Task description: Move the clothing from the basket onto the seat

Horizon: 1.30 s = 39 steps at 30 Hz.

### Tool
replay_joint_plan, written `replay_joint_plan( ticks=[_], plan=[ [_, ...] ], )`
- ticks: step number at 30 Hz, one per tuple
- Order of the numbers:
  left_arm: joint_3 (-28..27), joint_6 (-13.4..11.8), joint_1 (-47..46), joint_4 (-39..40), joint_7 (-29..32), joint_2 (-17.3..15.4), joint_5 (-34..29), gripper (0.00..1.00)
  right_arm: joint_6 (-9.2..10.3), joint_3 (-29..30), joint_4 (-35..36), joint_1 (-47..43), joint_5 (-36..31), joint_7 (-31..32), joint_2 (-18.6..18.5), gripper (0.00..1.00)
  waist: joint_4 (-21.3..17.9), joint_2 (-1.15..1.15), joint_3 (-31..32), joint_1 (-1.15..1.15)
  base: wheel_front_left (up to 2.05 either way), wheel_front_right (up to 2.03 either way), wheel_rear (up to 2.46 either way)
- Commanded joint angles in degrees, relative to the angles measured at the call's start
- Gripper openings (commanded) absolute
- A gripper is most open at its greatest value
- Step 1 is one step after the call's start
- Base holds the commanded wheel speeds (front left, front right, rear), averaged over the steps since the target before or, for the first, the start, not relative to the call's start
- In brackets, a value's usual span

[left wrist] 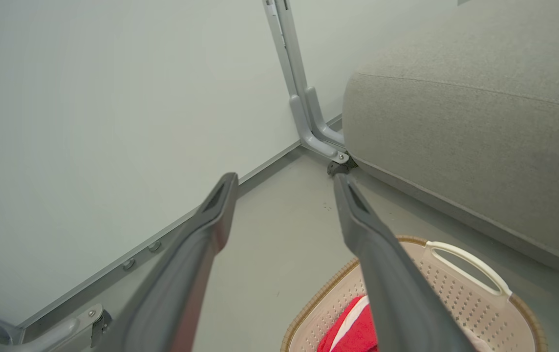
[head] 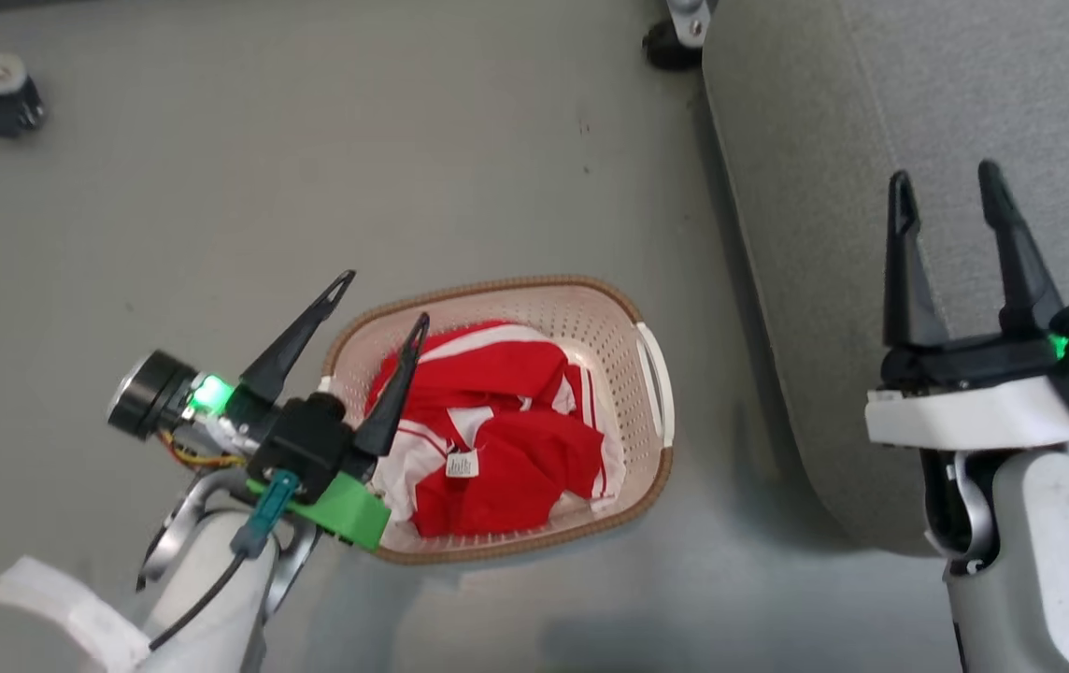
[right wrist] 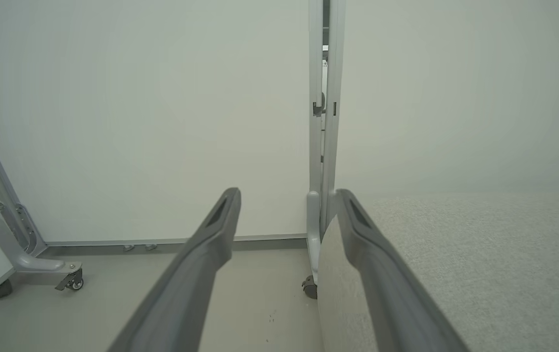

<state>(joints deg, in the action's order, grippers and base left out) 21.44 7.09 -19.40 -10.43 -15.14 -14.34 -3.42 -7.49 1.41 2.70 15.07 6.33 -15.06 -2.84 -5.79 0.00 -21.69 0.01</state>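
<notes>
Clothing (head: pixel 497 374) crumpled in perforated, woven-rimmed basket (head: pixel 591 318), left hand (head: pixel 385 296) wide, right hand (head: pixel 944 172) wide

(a) left gripper (head: pixel 383 299): two long dark tapering fingers (head: pixel 296 341) with slotted tips on a black block, above a bright green plastic mount (head: pixel 340 511). A lit green lamp (head: pixel 210 393) adjoins a black cylindrical housing (head: pixel 144 394). Thin yellow wires (head: pixel 187 458) and a teal plug (head: pixel 265 520) with a black cable (head: pixel 203 603) run below.

(b) right gripper (head: pixel 944 174): matching dark fingers, black base, white collar (head: pixel 969 418), small green lamp (head: pixel 1059 346).

Both forearms are pale grey. The right forearm (head: pixel 1048 561) is speckled dark.
</notes>
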Motion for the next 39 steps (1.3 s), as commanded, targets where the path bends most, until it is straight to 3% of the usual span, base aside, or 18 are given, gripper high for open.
replay_joint_plan(
  ticks=[1, 8, 14, 20, 25, 32, 39],
  plan=[
    [2.2, 0.3, -4.3, -1.5, 0.0, -1.5, -0.6, 1.0, 0.0, 0.6, 1.0, 2.2, -0.6, -0.2, -0.1, 1.0, -0.7, 0.0, -17.6, -0.01, 0.0, 0.0, 0.0],
    [21.6, 0.4, -22.8, -12.3, 0.0, -6.4, -0.5, 1.0, 0.0, 2.5, 4.6, 7.5, -2.6, -0.2, -0.1, 1.0, -0.3, 0.0, -28.4, -0.01, 0.0, 0.0, 0.0],
    [36.3, 0.4, -34.7, -23.1, 0.0, -5.7, 2.3, 1.0, 0.0, 4.5, 6.5, 9.2, -1.8, -0.2, -0.1, 1.0, -0.4, 0.0, -34.2, -0.01, 0.0, 0.0, 0.0],
    [49.0, 0.4, -42.7, -34.0, 0.0, -3.5, 8.6, 1.0, 0.0, 2.7, 6.9, 9.0, -3.3, -0.2, -0.1, 1.0, -1.4, 0.0, -37.4, -0.01, 0.0, 0.0, 0.0],
    [51.7, 0.4, -45.5, -41.2, 0.0, -2.0, 11.6, 1.0, 0.0, 2.0, 7.8, 9.3, -1.6, -0.2, -0.1, 1.0, -2.8, 0.0, -39.2, -0.01, 0.0, 0.0, 0.0],
    [52.0, 0.4, -45.2, -49.7, 0.0, -0.2, 10.8, 1.0, 0.0, 0.5, 8.8, 10.0, -0.3, -0.2, -0.1, 1.0, -4.5, 0.0, -40.6, -0.01, 0.0, 0.0, 0.0],
    [52.0, 0.4, -43.7, -51.4, 0.0, 1.1, 9.0, 1.0, 0.01, -1.0, 9.1, 9.6, 0.1, -0.2, -0.1, 1.0, -5.6, 0.0, -40.6, -0.01, 0.0, 0.0, 0.0]
  ],
)
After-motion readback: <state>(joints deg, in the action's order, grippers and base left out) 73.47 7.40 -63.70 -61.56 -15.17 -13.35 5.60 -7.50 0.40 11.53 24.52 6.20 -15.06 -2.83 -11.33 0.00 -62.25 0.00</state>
